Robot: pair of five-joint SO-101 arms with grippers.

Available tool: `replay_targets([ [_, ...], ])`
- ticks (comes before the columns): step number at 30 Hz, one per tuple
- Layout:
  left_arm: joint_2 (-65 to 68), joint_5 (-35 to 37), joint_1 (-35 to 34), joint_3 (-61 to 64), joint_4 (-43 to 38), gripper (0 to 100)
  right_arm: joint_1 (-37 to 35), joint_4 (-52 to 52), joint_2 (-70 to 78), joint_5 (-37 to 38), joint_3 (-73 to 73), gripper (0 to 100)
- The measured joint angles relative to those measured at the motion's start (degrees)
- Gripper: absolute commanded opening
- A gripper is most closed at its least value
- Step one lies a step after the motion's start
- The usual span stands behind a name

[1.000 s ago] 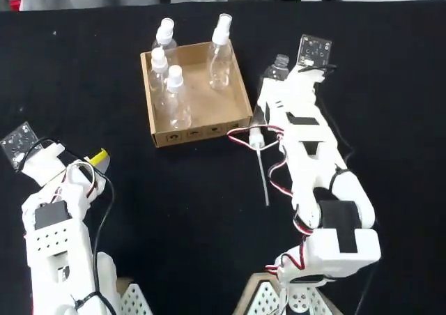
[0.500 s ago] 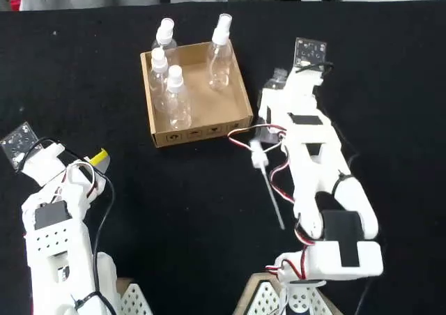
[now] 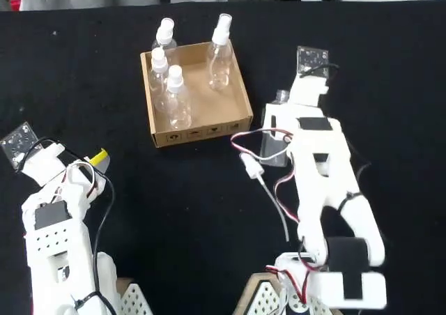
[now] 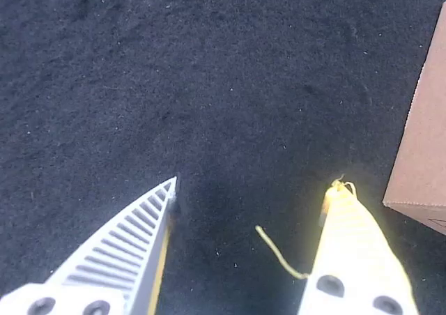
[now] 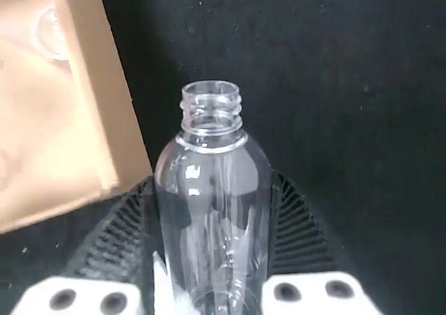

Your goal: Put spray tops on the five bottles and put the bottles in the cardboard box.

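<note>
A clear bottle [image 3: 281,99] [image 5: 212,182] without a top is held tilted well over just right of the cardboard box [image 3: 240,92], its open neck up. My right gripper [image 3: 276,135] [image 5: 212,221] is shut on the bottle's body, one black finger on each side. A loose spray top [image 3: 249,165] with its long tube lies flat on the black table, in front of the box's right corner and beside the right arm. Several bottles [image 3: 174,95] with spray tops stand inside the box. My left gripper [image 3: 98,159] [image 4: 254,210] hangs open over bare table at the front left, holding nothing.
A corner of the box [image 4: 421,148] lies close to the left gripper. The box's side wall [image 5: 63,120] stands right beside the held bottle. Red and white cables [image 3: 244,135] loop off the right arm near the spray top. Black table [image 3: 174,203] stretches between the arms.
The right arm has drawn back toward the front with the bottle in its grip. The loose spray top has slid frontward and turned, its tube now pointing to the front right. The left arm kept still.
</note>
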Motion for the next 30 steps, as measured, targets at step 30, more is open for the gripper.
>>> replay_targets([
  [30,0.00,0.00,-0.88,0.00,0.00,30,-22.77,0.35,-37.63,-7.30,31.82,4.9],
])
